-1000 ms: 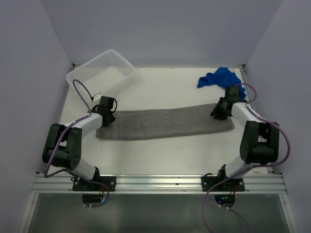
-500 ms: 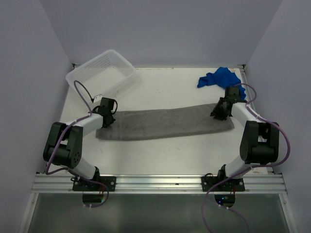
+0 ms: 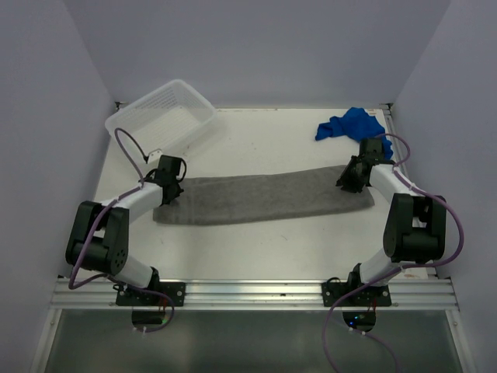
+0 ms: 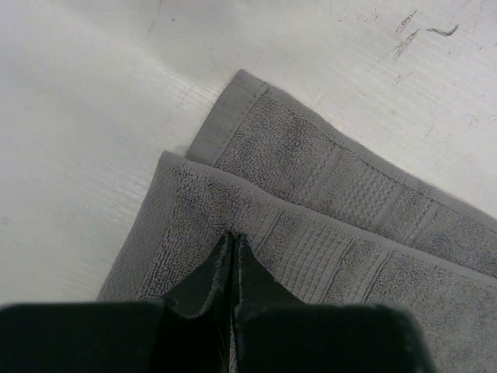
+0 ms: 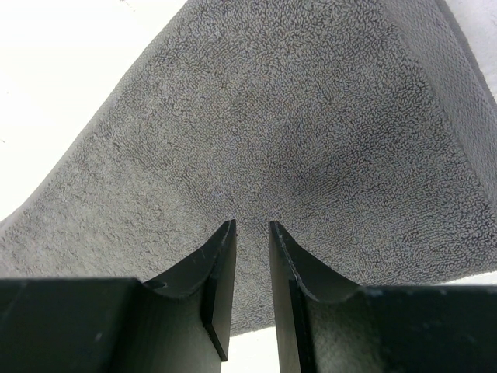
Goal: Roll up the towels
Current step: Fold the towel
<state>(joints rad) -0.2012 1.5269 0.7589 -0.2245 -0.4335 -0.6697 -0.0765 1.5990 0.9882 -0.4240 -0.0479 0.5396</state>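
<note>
The grey towel lies as a long flat strip across the middle of the table. Its left end is folded over in two layers. My left gripper is at that end, and in the left wrist view it is shut, its tips pinching the pile of the upper layer. My right gripper is over the towel's right end. Its jaws stand a narrow gap apart with nothing between them. The blue towel lies crumpled at the back right, untouched.
A translucent white ribbed basket sits tilted at the back left corner. Walls close in the table on the left, right and back. The metal rail with both arm bases runs along the near edge.
My left gripper's jaws have closed on the grey towel's left end, and its arm has shifted slightly. The right arm and both towels have not moved.
</note>
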